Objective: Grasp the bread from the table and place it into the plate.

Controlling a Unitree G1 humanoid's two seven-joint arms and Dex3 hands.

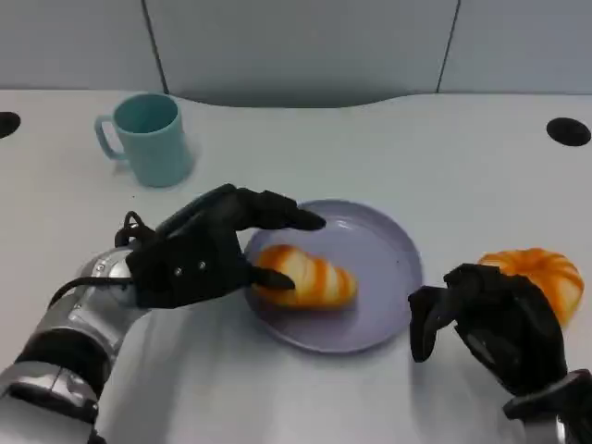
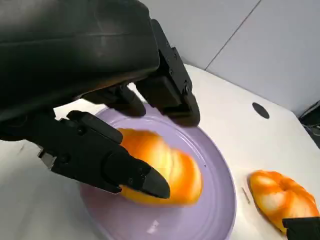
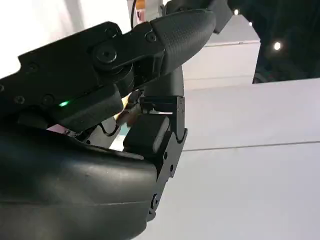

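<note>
Your bread [image 1: 305, 277] lies in the plate [image 1: 379, 319], left hand [image 1: 199, 254] at its left end.

Head view: you see a white table [image 1: 370, 139] with a black hole [image 1: 567, 130] near its far right edge, grey wall panels behind it, and a teal mug [image 1: 148, 139] at the far left. The left hand's thumb touches the bread while its fingers reach over the plate rim; it is opening, letting go of the bread. The right hand [image 1: 495, 319] hangs curled and empty beside the plate, by a second bread [image 1: 541, 273] on the table. Left wrist view: the thumb [image 2: 135, 175] lies against the bread [image 2: 165, 167] on the purple plate [image 2: 215, 210], fingers above it. Right wrist view: black fingers [image 3: 150, 115] folded in before a pale wall.
</note>
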